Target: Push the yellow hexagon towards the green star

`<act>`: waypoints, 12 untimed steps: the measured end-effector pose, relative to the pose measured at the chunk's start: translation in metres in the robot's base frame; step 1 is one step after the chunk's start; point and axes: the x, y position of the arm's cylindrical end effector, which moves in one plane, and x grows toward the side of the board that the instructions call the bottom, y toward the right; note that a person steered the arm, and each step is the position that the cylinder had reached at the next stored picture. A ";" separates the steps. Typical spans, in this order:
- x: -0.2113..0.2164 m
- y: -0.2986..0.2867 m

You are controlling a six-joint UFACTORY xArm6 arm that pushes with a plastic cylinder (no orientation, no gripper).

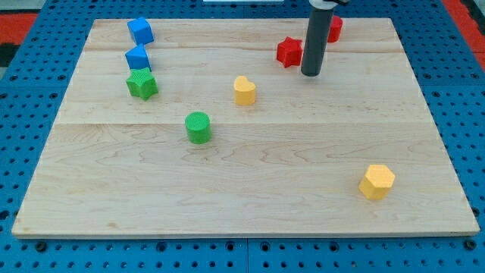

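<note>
1. The yellow hexagon (377,182) sits near the desk's (250,197) bottom-right corner; the green star (142,84) is far off at the view's upper left, just below two blue blocks (139,58).
2. A green cylinder (198,127) and a yellow heart (244,90) lie roughly between them, so a straight push probably passes close to the cylinder.
3. My tip (310,74) stands upright near the view's top, just right of a red star (289,52), well apart from the hexagon.
4. There is no claw; the rod holds nothing.
5. I judge the tip must first get round to the hexagon's right side.
</note>
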 end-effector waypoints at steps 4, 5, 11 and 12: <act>0.188 0.088; 0.233 0.088; 0.184 -0.089; 0.199 -0.124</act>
